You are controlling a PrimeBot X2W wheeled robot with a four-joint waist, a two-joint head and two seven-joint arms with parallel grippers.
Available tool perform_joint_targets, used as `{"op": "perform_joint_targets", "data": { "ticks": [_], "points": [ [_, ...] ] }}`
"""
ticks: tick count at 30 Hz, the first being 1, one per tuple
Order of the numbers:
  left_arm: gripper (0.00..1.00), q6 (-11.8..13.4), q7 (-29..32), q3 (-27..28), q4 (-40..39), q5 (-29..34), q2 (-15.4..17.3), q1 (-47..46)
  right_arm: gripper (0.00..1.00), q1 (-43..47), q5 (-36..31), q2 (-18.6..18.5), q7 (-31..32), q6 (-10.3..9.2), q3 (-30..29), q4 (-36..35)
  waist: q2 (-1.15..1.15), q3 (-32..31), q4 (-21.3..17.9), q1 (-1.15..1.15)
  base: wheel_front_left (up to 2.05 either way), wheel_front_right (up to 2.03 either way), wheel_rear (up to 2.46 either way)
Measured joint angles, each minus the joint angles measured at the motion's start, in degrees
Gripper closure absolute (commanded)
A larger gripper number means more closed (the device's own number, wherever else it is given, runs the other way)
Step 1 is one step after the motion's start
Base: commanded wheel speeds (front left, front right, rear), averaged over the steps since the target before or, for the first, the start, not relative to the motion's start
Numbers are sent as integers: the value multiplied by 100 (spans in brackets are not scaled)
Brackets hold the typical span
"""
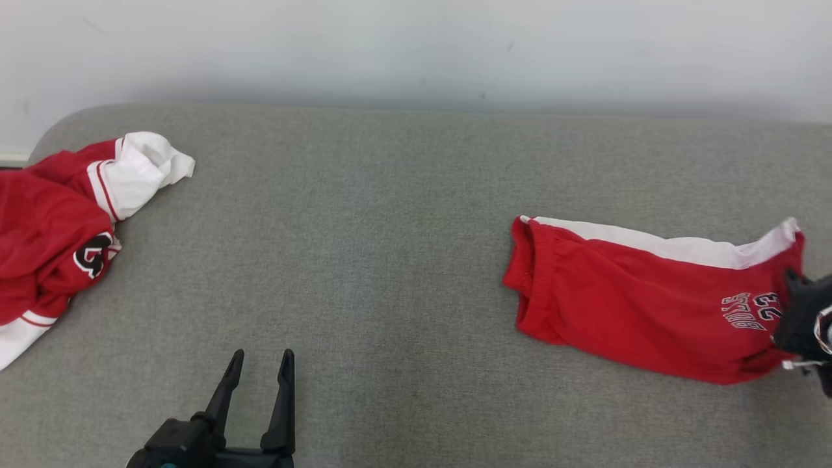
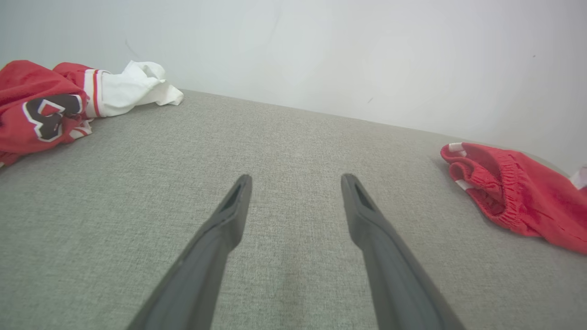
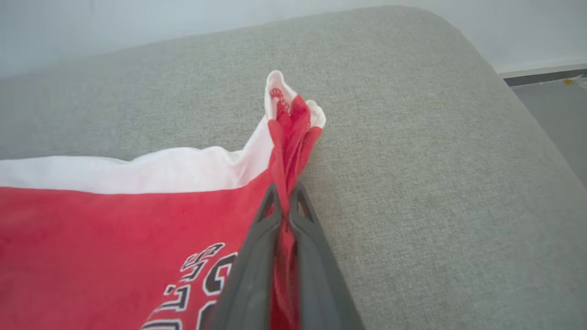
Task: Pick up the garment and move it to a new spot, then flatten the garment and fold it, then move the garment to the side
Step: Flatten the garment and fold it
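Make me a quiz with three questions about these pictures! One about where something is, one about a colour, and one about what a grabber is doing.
1. In the head view, where do the red shorts lie on the grey cushion?
A. far left
B. right side
C. dead centre

2. What colour is the stripe along the shorts' top edge?
A. white
B. blue
C. yellow

3. What is the right gripper doing?
A. standing wide open over bare cushion
B. pinching the shorts' edge between closed fingers
C. closed on nothing at all

Answers:
1 B, the shorts lie on the right part of the cushion, reaching nearly to the picture's right edge.
2 A, a white band runs along the red cloth.
3 B, the right wrist view shows red fabric bunched between the two closed fingers.
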Motion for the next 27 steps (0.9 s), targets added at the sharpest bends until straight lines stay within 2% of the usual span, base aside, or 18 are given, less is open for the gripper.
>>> {"op": "perform_joint_targets", "data": {
  "ticks": [9,15,21,27],
  "points": [
    [0,0,0,-55,47,-10,-11,112,100,157,814,123,522,0,-416,-1478,0,-305,-231,-1,0,0,0],
    [0,0,0,-162,91,-24,-31,163,100,189,1104,371,808,-1,-511,-2153,0,-486,-284,-1,0,0,0],
    [0,0,0,-255,121,-63,-54,178,100,112,1126,767,927,-1,-437,-2402,0,-539,-149,-1,0,0,0],
    [0,0,0,-378,176,-87,-86,182,100,-48,828,1247,846,-1,-227,-2113,0,-527,33,-1,0,0,0]
  ]
}}
